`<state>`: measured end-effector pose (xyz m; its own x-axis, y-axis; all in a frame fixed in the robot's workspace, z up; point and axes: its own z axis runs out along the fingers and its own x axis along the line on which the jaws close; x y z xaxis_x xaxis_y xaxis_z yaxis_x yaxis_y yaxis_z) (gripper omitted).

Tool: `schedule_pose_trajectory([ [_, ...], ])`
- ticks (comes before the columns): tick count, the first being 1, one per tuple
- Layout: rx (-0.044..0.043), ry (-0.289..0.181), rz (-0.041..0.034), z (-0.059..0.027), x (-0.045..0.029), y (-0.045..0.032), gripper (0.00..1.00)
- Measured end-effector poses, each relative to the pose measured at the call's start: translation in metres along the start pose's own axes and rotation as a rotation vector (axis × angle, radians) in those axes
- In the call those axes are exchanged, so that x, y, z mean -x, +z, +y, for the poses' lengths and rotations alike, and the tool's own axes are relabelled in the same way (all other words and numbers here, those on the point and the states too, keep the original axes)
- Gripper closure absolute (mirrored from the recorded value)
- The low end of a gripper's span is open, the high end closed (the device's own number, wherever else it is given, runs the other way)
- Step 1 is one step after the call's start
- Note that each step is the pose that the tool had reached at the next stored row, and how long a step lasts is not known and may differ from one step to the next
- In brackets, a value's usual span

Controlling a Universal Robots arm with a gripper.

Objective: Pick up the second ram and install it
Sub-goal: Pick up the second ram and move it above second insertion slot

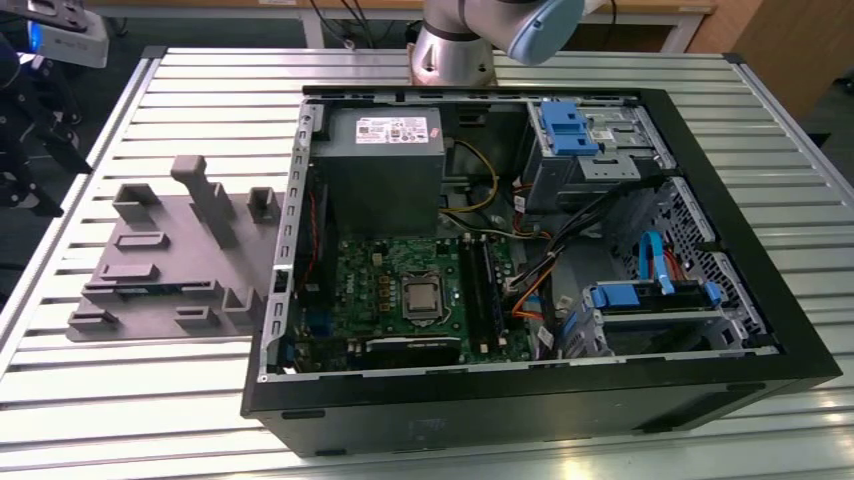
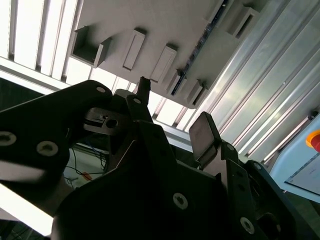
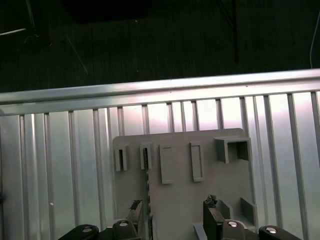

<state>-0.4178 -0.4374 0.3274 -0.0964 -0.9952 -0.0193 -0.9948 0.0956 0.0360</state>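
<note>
The gripper [image 3: 172,204] hangs with its fingers [image 3: 134,207] spread apart and nothing between them, seen in both wrist views over a grey fixture [image 3: 180,200] lying on the slatted metal table [image 3: 60,165]. The second ram [image 3: 147,175] appears as a thin dark strip standing on edge in a slot of that fixture. It is beyond the fingertips, apart from them and nearer one finger than the other. The second wrist view shows the same strip [image 2: 192,57] past the open gripper [image 2: 175,107]. In the exterior view, the fixture [image 1: 160,260] sits beside an open computer case [image 1: 534,400] with its green motherboard [image 1: 400,290] exposed, below the arm [image 1: 454,50].
</note>
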Motion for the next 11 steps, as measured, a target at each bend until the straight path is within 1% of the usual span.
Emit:
schedule_pose_trajectory([
  [4, -0.0016, 0.0, -0.0002, -0.0001, -0.0001, 0.0033, 0.42],
  [5, -0.0019, 0.0, -0.0001, -0.0002, -0.0001, 0.0041, 0.49],
  [11, -0.0049, -0.002, -0.0004, -0.0003, -0.0002, 0.0094, 0.49],
])
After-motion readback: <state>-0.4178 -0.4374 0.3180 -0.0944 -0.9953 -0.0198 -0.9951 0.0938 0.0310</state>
